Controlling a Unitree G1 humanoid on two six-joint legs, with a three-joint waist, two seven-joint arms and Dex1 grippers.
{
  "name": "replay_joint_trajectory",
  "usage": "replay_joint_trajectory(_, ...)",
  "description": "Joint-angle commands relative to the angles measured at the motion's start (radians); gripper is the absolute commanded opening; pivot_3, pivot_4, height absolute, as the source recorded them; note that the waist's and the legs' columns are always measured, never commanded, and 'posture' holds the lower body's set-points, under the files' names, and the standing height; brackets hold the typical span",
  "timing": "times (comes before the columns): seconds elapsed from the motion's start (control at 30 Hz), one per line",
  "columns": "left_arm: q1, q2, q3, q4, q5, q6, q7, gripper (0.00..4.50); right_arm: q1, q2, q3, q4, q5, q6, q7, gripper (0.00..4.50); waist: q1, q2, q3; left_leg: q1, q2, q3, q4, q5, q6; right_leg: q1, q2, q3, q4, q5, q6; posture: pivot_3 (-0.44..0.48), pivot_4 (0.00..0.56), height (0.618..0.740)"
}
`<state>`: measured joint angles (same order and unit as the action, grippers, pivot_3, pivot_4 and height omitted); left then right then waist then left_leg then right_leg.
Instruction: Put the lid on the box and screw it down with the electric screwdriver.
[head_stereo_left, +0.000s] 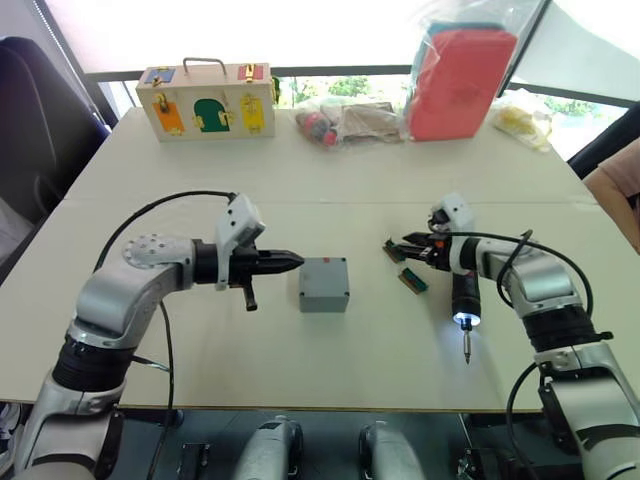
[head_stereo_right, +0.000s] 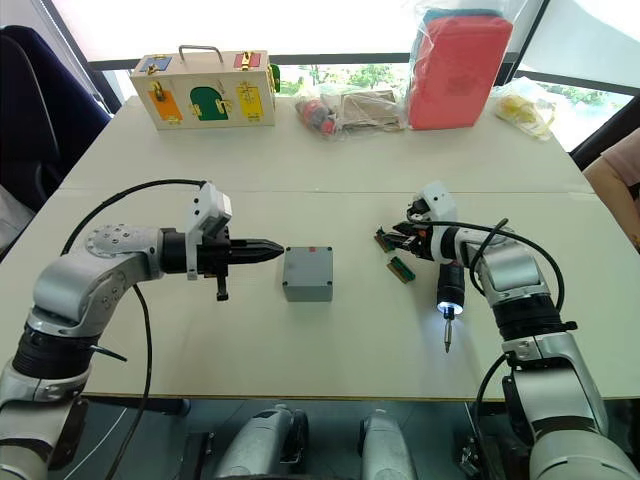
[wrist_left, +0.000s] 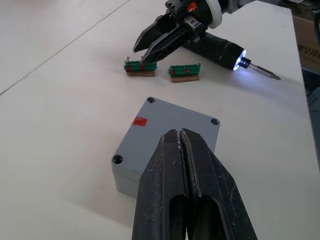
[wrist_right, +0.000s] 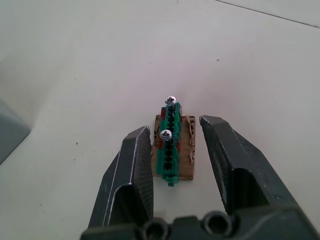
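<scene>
Box (head_stereo_left: 324, 284) with lid (wrist_left: 170, 131) already seated on top, red mark (wrist_left: 139, 121) near the middle of its far edge, stood mid-table between the two arms; corner holes looked empty of screws, so fastening judged not yet done. Left gripper (head_stereo_left: 290, 262), fingers pressed together and empty, lay level and pointed at the box's left side, tip just short of it, forearm stretched out low across the table. Right gripper (wrist_right: 172, 150), fingers spread narrowly, straddled a green strip (wrist_right: 168, 145) on a brown backing that carried two upright screws (wrist_right: 170, 100); the strip's long axis ran along the line of the fingers, between them and not yet pinched. A second such strip (head_stereo_left: 413, 281) lay just beside. Electric screwdriver (head_stereo_left: 465, 300) lay flat under the right forearm, tip light on, bit (head_stereo_left: 466, 350) pointing toward the table's near edge, well apart from the box. Right arm judged the nearer to both screws and driver; wrist bent inward toward the box.
</scene>
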<state>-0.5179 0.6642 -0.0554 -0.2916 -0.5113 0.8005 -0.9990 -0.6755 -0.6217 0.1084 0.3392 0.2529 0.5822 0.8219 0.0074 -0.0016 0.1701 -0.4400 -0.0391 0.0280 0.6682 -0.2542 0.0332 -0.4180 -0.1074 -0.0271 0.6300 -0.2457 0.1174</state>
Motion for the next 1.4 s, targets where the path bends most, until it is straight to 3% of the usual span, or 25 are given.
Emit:
replay_joint_trajectory(0.03,-0.005,0.014,0.015,-0.036,-0.02,0.001,0.007,0.0,-0.013,0.003,-0.029,-0.017,-0.005,-0.013,0.003,1.7,0.001,0.0,0.0,0.0,0.0,0.0,0.0,0.0,0.0,0.0,0.0,0.0,0.0,0.0,0.0,0.0,0.15,0.74)
replay_joint_trajectory(0.07,-0.005,0.015,0.013,-0.035,-0.021,0.001,0.007,0.0,-0.013,0.005,-0.03,-0.017,-0.007,-0.013,0.003,1.7,0.001,0.0,0.0,0.0,0.0,0.0,0.0,0.0,0.0,0.0,0.0,0.0,0.0,0.0,0.0,0.0,0.15,0.74)
replay_joint_trajectory(0.17,-0.005,0.015,0.008,-0.033,-0.021,0.001,0.007,0.0,-0.01,0.008,-0.034,-0.019,-0.01,-0.013,-0.002,0.98,0.002,0.0,0.0,0.0,0.0,0.0,0.0,0.0,0.0,0.0,0.0,0.0,0.0,0.0,0.0,0.0,0.15,0.74)
replay_joint_trajectory(0.23,-0.006,0.014,0.004,-0.031,-0.02,0.0,0.007,0.0,-0.007,0.01,-0.037,-0.023,-0.011,-0.012,-0.003,0.16,0.001,0.0,0.0,0.0,0.0,0.0,0.0,0.0,0.0,0.0,0.0,0.0,0.0,0.0,0.0,0.0,0.15,0.74)
replay_joint_trajectory(0.27,-0.007,0.013,0.003,-0.03,-0.02,0.0,0.006,0.0,-0.006,0.011,-0.039,-0.025,-0.012,-0.011,-0.002,0.01,0.001,0.0,0.0,0.0,0.0,0.0,0.0,0.0,0.0,0.0,0.0,0.0,0.0,0.0,0.0,0.0,0.15,0.74)
replay_joint_trajectory(1.03,0.009,0.032,-0.002,0.012,-0.01,-0.022,-0.011,0.0,0.011,0.011,-0.134,-0.157,0.043,0.019,-0.008,0.01,0.001,0.0,0.0,0.0,0.0,0.0,0.0,0.0,0.0,0.0,0.0,0.0,0.0,0.0,0.0,0.0,0.15,0.74)
replay_joint_trajectory(1.4,0.048,0.075,0.002,0.004,0.0,-0.041,-0.019,0.0,0.042,0.063,-0.103,-0.516,0.204,0.224,-0.009,0.01,0.003,0.0,0.0,0.0,0.001,0.0,0.0,0.0,0.0,0.0,0.001,0.0,0.0,0.0,0.0,0.0,0.15,0.74)
